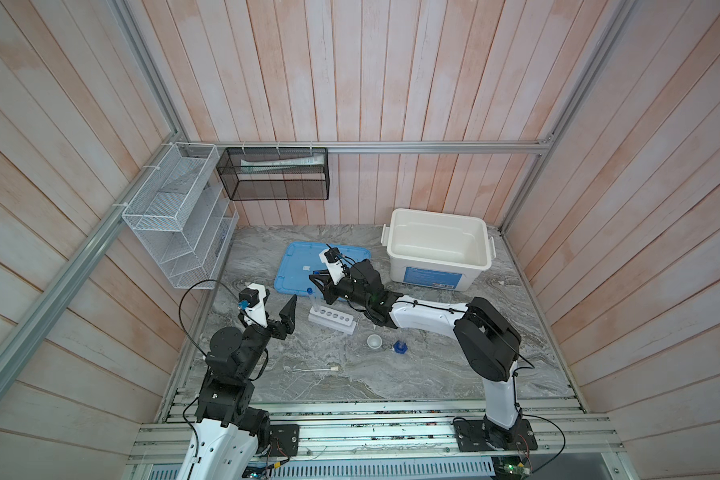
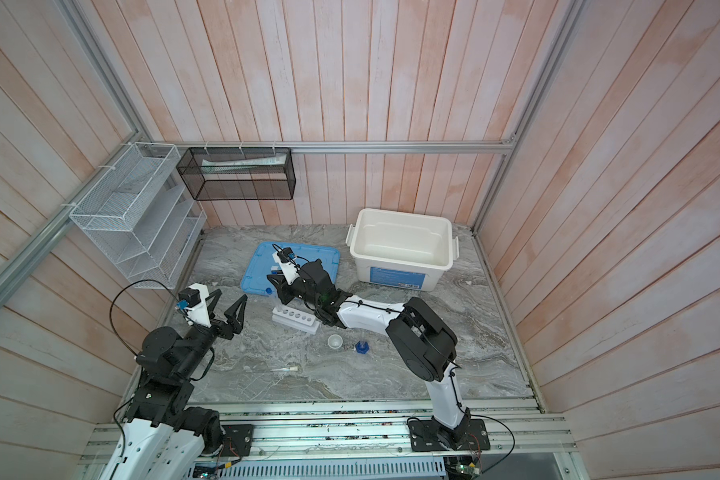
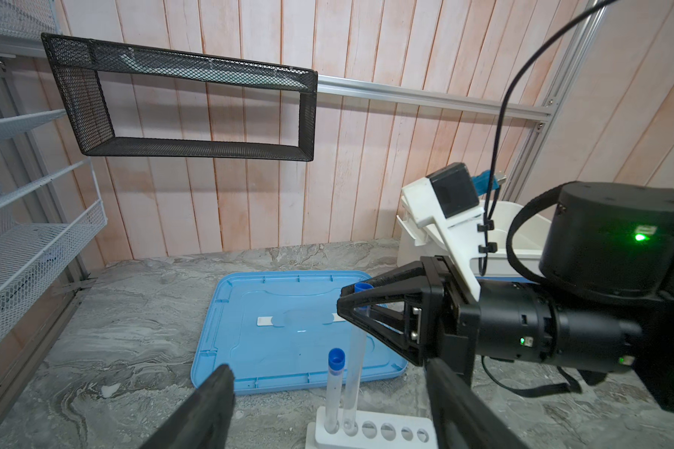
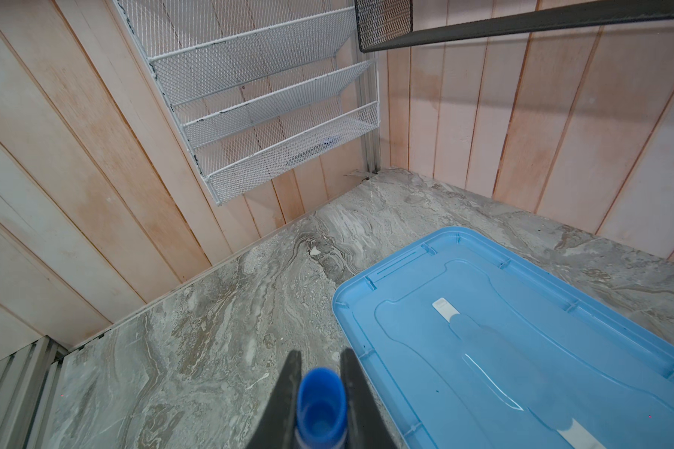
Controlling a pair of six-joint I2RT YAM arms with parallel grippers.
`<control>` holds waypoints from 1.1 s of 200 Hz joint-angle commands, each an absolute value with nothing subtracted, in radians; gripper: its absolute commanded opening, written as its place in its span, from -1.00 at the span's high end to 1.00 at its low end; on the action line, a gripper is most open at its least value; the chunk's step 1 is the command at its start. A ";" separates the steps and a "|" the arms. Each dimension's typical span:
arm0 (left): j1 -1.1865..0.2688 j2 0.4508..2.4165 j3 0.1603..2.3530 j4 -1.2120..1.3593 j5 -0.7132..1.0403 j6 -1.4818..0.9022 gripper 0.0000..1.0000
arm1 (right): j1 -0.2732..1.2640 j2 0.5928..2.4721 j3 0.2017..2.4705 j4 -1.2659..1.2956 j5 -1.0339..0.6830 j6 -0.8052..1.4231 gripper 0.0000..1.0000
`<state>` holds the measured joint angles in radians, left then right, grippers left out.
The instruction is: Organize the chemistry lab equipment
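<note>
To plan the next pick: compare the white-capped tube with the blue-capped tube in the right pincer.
The white-capped tube lies flat on the table; the blue-capped tube stands nearly upright, foot in the rack. No pincer touches the white-capped tube; the right pincer grips the blue-capped tube near its cap. Both are thin and clear.

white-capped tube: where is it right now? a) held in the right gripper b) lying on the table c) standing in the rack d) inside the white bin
b: the white-capped tube lies flat on the table, well apart from the rack and nearer the front edge.
</note>
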<state>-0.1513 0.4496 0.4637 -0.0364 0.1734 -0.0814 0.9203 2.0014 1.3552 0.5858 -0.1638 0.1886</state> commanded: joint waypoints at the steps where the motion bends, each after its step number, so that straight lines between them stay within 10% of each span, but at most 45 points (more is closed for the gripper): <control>1: -0.148 0.443 0.449 -0.015 0.161 -0.091 -0.58 | 0.929 2.025 1.332 0.635 -0.140 0.172 0.86; 220: -0.147 0.488 0.454 -0.006 0.178 -0.083 -0.57 | 0.952 2.063 1.229 0.775 -0.031 0.099 0.86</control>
